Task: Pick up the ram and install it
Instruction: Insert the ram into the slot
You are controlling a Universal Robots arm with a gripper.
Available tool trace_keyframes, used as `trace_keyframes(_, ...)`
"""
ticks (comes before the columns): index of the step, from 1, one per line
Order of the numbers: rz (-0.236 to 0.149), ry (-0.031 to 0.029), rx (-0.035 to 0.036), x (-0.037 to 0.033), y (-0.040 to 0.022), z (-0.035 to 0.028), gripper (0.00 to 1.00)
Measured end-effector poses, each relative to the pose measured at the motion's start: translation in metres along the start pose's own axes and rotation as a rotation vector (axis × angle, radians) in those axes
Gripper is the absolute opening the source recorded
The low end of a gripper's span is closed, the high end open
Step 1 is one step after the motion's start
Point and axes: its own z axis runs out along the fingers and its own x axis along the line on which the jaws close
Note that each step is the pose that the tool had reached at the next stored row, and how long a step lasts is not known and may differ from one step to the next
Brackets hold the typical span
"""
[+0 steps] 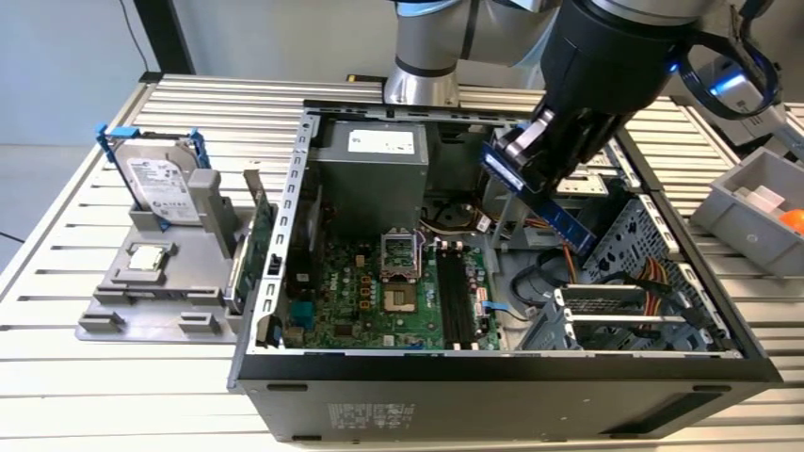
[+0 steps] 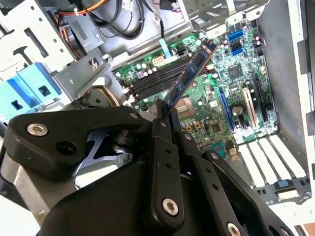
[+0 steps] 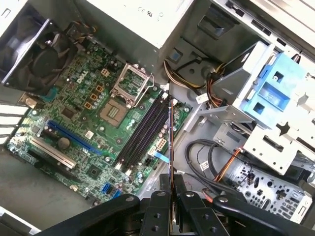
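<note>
- The gripper point(image 1: 522, 155) hangs over the open computer case point(image 1: 503, 377), its fingers pressed onto the middle of the ram point(image 1: 555, 205). The pinch also shows in both wrist views.
- On the exterior view's clock face, the ram's long axis runs from about 10–11 o'clock at one end to 4–5 o'clock at the other. It is tilted, well above the motherboard point(image 1: 364, 292) and touching nothing else.
- The black memory slots point(image 1: 455, 292) lie toward 8 o'clock from the lower end and run close to 12–6 o'clock.
- In the first wrist view the ram point(image 3: 171, 142) shows edge-on, projecting straight out from the gripper point(image 3: 171, 186) beside the slots point(image 3: 145, 130), which look empty.
- Judged from this, the stick is neither level nor in line with the slots.
</note>
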Motion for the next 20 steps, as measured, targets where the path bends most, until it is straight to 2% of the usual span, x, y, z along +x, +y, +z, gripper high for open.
trace_keyframes(20, 0.110, -0.0085, 0.0081, 0.0003, 0.0002, 0.0002, 0.00)
